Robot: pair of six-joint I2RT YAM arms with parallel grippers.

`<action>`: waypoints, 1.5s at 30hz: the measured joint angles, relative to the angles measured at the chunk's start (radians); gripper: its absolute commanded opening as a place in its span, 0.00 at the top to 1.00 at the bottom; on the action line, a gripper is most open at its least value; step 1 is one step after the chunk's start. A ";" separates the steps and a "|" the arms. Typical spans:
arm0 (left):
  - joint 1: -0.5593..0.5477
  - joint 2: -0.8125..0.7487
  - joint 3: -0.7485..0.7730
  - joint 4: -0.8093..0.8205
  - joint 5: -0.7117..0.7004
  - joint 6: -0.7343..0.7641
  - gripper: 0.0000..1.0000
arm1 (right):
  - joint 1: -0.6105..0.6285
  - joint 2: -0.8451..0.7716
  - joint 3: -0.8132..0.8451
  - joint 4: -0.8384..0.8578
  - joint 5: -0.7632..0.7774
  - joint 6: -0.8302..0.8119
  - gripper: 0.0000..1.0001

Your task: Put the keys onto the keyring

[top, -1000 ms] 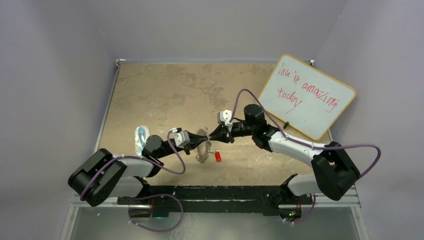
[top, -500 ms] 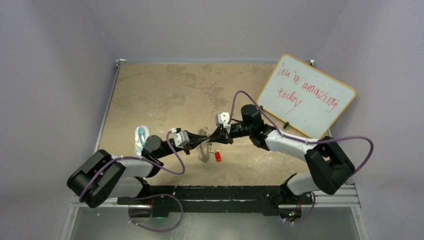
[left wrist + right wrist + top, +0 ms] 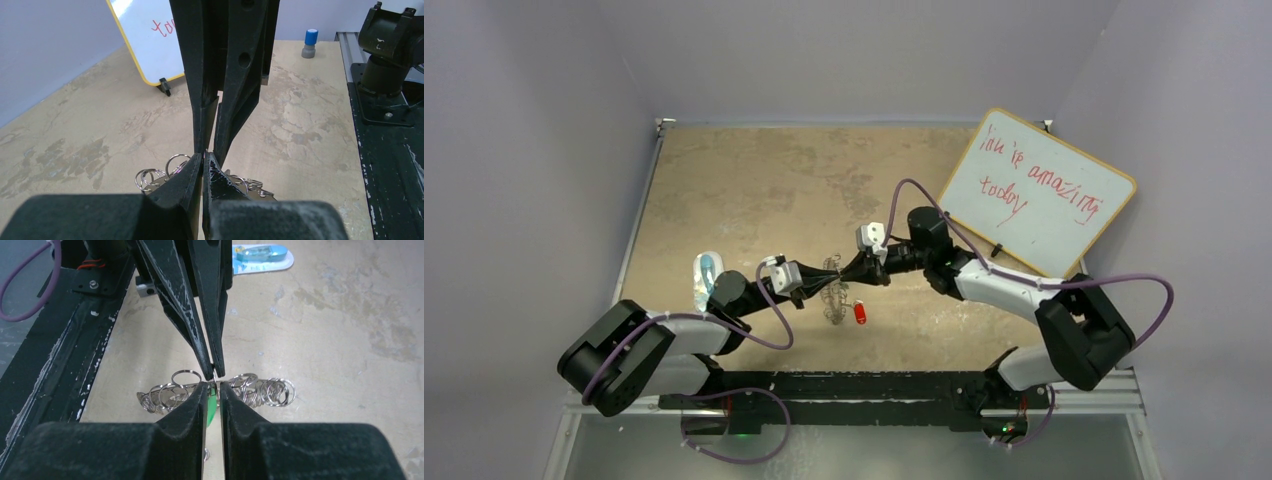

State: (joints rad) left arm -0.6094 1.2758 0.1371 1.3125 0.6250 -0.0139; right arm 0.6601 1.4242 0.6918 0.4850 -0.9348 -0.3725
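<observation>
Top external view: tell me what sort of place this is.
Most likely a robotics lab test cell. Plain walls box in a worn tan tabletop, two robot arms are bolted to a black rail at its near edge, and a whiteboard with a handwritten red note leans at the right.

Glossy metal keyring (image 3: 265, 390), matt mottled table (image 3: 350, 315)

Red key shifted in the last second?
No. In the top view the red key sits at the same spot as before, down-left of the whiteboard.
</observation>
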 measured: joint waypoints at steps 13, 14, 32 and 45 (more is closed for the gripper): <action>0.000 0.000 0.000 0.001 -0.002 0.000 1.00 | 0.000 -0.052 0.000 0.035 -0.003 0.006 0.81; 0.000 0.000 0.000 0.001 -0.001 0.000 1.00 | 0.000 -0.052 0.000 0.034 -0.002 0.005 0.80; -0.001 -0.006 0.000 -0.006 -0.001 0.027 1.00 | 0.000 -0.010 0.000 0.021 0.007 0.001 1.00; -0.001 -0.009 0.001 -0.025 -0.002 0.051 0.75 | 0.003 -0.017 0.012 -0.035 0.062 -0.003 1.00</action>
State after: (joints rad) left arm -0.6102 1.2667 0.1379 1.2873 0.6231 0.0372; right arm 0.6628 1.4075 0.7036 0.4496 -0.8726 -0.3759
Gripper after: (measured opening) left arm 0.134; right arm 0.008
